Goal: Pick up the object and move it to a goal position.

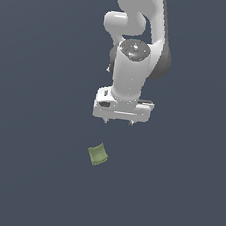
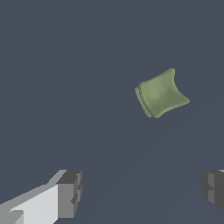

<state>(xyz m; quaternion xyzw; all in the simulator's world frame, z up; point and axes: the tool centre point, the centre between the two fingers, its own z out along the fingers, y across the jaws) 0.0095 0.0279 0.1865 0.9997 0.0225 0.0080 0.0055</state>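
The object is a small olive-green block with curved sides [image 1: 98, 154], lying on the flat dark grey surface. It also shows in the wrist view [image 2: 161, 93], turned at an angle. My white gripper [image 1: 119, 121] hangs above the surface, apart from the block, which lies toward the front and a little to the exterior view's left of it. In the wrist view the gripper [image 2: 142, 190] is open and empty, its two grey fingertips [image 2: 70, 192] wide apart, with the block beyond them and not between them.
The white arm [image 1: 136, 47] rises behind the gripper toward the top of the exterior view. The dark grey surface [image 1: 31, 175] spreads all around.
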